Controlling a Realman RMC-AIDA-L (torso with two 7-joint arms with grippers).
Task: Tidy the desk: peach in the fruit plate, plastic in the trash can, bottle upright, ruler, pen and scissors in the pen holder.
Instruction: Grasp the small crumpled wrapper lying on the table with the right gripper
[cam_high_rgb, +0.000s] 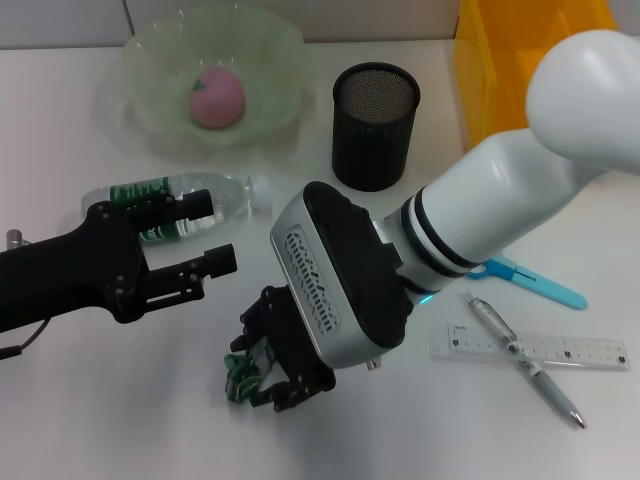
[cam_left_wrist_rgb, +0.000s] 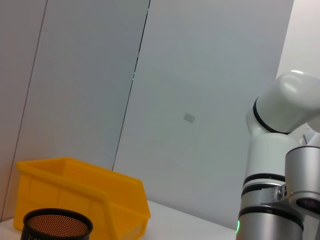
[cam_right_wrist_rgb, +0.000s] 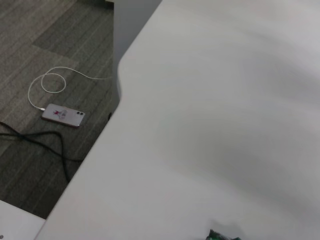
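Green crumpled plastic sits between right gripper fingers

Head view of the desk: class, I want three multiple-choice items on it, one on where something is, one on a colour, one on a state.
1. Where is the peach?
A. in the fruit plate
B. in the pen holder
C. beside the ruler

2. What colour are the scissors' handles?
A. red
B. blue
C. black

3. How is the bottle placed?
A. upright
B. lying on its side
C. inside the yellow bin

Answers:
1 A, the pink fruit sits inside the clear green dish.
2 B, the handles near the right arm are light blue.
3 B, it lies flat on the desk behind the left gripper.
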